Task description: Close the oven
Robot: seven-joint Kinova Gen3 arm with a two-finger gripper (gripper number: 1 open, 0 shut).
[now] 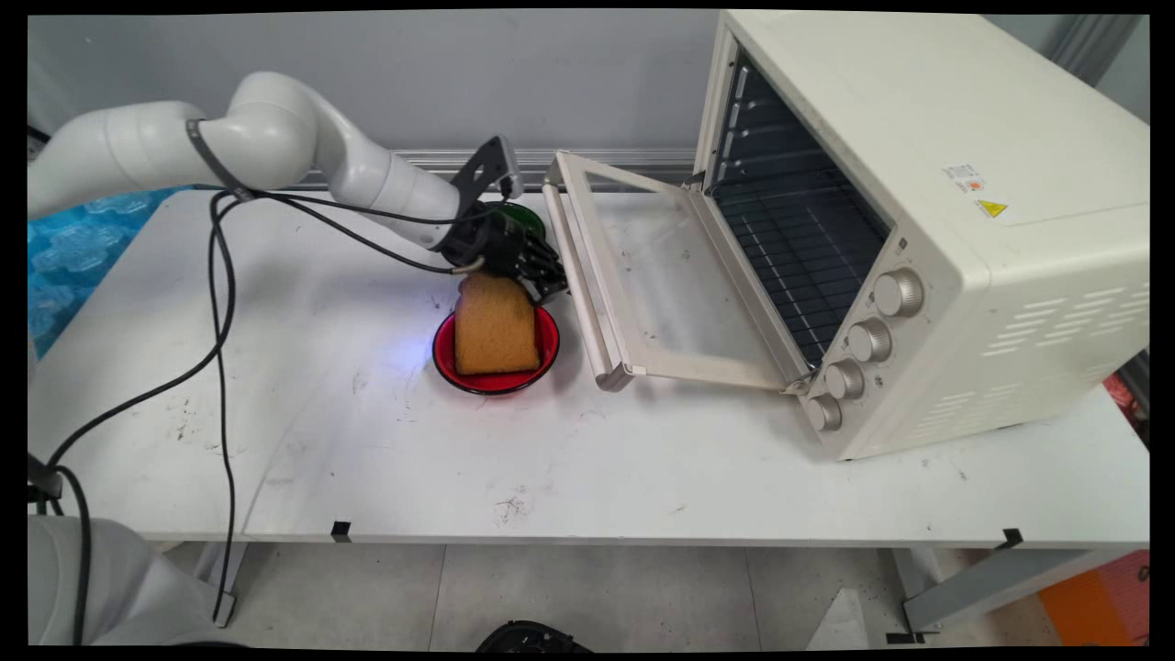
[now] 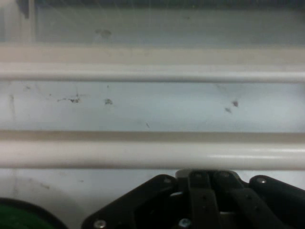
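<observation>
**End effector low beside the open oven door**

We see the white arm reaching in from the left across the white table (image 1: 367,441), with its black end effector (image 1: 549,278) low over the surface, just beside the handle bar (image 1: 578,285) of the oven door (image 1: 661,275). In the hand view only the black linkage (image 2: 200,200) of the end effector rises from the bottom edge; it is clenched shut, and we see nothing held in it.

The cream toaster oven (image 1: 918,211) stands on the right half of the table, its door folded down flat toward the left. The wire rack (image 1: 799,248) shows inside the dark cavity, and four round knobs (image 1: 867,341) run down the front panel. In the hand view the handle bar (image 2: 143,155) lies as a pale horizontal rod close ahead of the linkage, with the door's frame (image 2: 143,71) and the glass pane (image 2: 143,105) beyond it.

Just in front of the end effector sits a red bowl (image 1: 546,353) holding a tan slice of bread (image 1: 494,326), which stands upright and leans against the bowl's far side. The bowl is near the door's handle but apart from it. Behind the wrist we glimpse a green round object (image 1: 523,218), mostly hidden; its edge (image 2: 24,219) appears in the bottom-left corner of the hand view. Black cables (image 1: 220,367) hang from the arm to the table's near left edge.
</observation>
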